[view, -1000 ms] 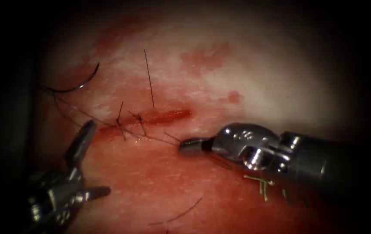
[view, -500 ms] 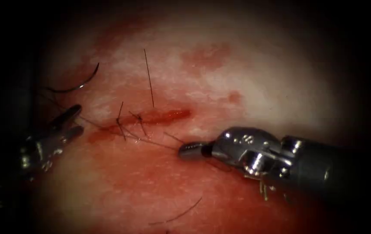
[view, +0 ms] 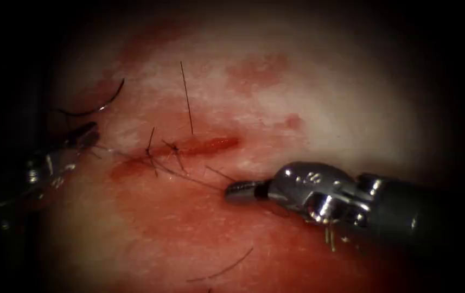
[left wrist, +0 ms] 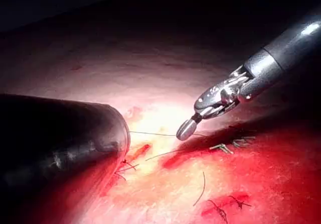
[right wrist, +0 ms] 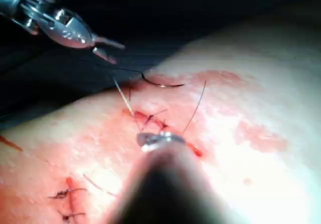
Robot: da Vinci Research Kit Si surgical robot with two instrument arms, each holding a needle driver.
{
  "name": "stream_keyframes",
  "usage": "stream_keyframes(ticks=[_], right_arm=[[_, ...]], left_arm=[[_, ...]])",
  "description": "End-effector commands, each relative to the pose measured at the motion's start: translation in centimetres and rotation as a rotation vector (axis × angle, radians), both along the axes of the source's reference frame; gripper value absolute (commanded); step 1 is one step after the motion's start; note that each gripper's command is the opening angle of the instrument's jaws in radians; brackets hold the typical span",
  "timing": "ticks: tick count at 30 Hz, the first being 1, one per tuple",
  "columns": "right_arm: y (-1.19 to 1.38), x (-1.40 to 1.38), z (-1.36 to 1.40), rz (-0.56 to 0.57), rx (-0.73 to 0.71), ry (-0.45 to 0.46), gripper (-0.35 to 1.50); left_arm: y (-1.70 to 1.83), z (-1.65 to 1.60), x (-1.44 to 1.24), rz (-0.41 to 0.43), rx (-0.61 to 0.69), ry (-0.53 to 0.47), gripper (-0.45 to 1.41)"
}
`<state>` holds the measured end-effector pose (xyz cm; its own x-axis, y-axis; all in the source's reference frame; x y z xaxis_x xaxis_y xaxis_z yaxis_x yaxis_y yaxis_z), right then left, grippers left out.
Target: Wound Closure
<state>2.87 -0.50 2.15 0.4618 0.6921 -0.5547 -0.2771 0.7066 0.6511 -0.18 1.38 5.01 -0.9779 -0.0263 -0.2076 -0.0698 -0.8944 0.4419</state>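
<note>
The cut (view: 210, 145) runs across the tissue (view: 308, 108), with tied stitches (view: 151, 154) at its left end. The curved needle (view: 97, 107) lies free on the tissue, up and left of the cut, held by neither tool; it also appears in the right wrist view (right wrist: 160, 85). My left tool (view: 86, 134) is at the cut's far left, jaws still parted. The thread runs right through the stitches to my right tool (view: 232, 191), shut on it just below the cut. In the left wrist view the thread (left wrist: 155, 133) is taut up to the right tool's tip (left wrist: 185, 130).
A long cut thread end (view: 187, 97) stands up above the cut. Another loose strand (view: 221, 269) lies on the tissue near the front. Small pale green stitches sit under the right tool's wrist. Older stitches (right wrist: 67, 194) lie further along. Red fluid (view: 189, 217) wets the tissue.
My left tool moved up and left from the lower left, and its wide-open jaws narrowed but are still parted. The right tool sank slightly, still shut.
</note>
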Motion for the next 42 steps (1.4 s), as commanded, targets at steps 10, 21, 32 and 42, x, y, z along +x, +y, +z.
stream_keyframes(ticks=[10,21,32,42], right_arm=[[-0.04,-0.02,-0.15,-0.006,0.008,0.068,-0.35],[0.17,-0.26,-0.28,0.121,-0.103,0.313,1.48],[0.59,-0.82,-0.38,0.209,-0.120,0.492,1.38],[0.68,-0.32,0.79,0.036,-0.253,0.384,-0.35]], left_arm=[[0.16,0.15,0.00,-0.022,-0.017,-0.068,-0.45],[0.08,0.50,-0.28,-0.054,-0.012,-0.230,-0.45],[-0.08,0.90,-0.23,-0.037,-0.031,-0.287,-0.45],[0.03,0.95,-0.32,-0.116,0.034,-0.486,-0.45]])
